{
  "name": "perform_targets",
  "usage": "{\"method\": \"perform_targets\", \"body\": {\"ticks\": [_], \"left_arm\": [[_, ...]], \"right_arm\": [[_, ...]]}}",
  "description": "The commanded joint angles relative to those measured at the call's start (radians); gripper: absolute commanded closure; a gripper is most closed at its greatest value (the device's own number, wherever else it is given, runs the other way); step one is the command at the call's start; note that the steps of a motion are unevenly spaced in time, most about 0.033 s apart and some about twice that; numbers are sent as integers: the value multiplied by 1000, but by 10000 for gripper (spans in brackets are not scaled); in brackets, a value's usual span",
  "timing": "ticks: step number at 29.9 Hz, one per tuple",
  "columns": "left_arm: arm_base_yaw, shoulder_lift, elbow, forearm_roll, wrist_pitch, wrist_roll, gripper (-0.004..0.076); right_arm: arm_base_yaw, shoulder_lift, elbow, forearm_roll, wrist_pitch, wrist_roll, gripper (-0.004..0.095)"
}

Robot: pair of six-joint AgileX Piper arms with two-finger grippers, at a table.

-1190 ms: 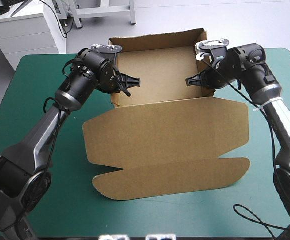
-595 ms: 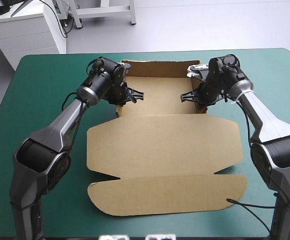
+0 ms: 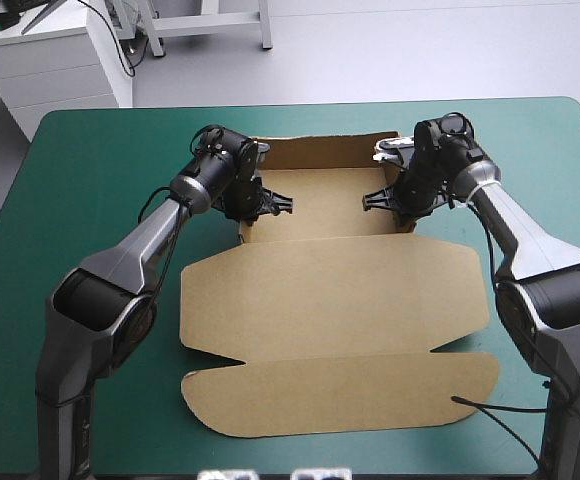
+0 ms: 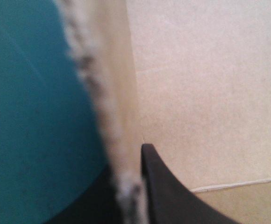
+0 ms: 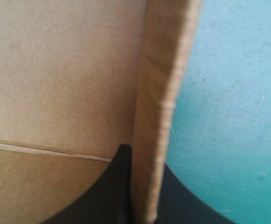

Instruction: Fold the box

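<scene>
Plainly, the brown box point(image 3: 330, 290) lies across the middle of the frame on the teal-green surface point(image 3: 90, 160), its tray with raised walls at upper centre and its lid flat toward the bottom. At the tray's left wall the left gripper point(image 3: 275, 205) has its black fingers point(image 4: 166, 196) all but closed on the board (the wall's edge runs between them). At the right wall the right gripper point(image 3: 375, 199) pinches the board likewise.
</scene>
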State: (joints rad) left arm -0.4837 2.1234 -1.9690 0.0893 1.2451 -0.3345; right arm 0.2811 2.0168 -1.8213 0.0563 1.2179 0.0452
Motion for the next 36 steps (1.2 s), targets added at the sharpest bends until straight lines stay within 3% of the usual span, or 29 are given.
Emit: {"method": "perform_targets", "body": {"ticks": [1, 4, 9, 15, 17, 21, 31, 36], "left_arm": [[-5, -50, -32, 19, 43, 38, 730], [-5, -48, -32, 10, 43, 43, 704], [-5, -48, -32, 10, 43, 75, 566], [-5, -48, -32, 28, 43, 78, 241], [-5, -48, -32, 30, 43, 78, 186], [-5, -48, -32, 30, 43, 78, 181], [-5, -65, -166, 97, 43, 139, 184], [-5, -121, -284, 161, 43, 139, 211]], "right_arm": [[-2, -57, -30, 2, 28, -23, 919], [-2, -57, -30, 2, 27, -23, 881], [-2, -57, -30, 6, 17, -23, 717], [-2, -57, -30, 6, -6, -34, 408], [-2, -57, -30, 6, -15, -36, 304], [-2, -57, -30, 3, -27, -34, 179], [-2, -57, -196, 3, -86, 1, 179], [-2, -57, -317, 0, -5, 10, 179]]}}
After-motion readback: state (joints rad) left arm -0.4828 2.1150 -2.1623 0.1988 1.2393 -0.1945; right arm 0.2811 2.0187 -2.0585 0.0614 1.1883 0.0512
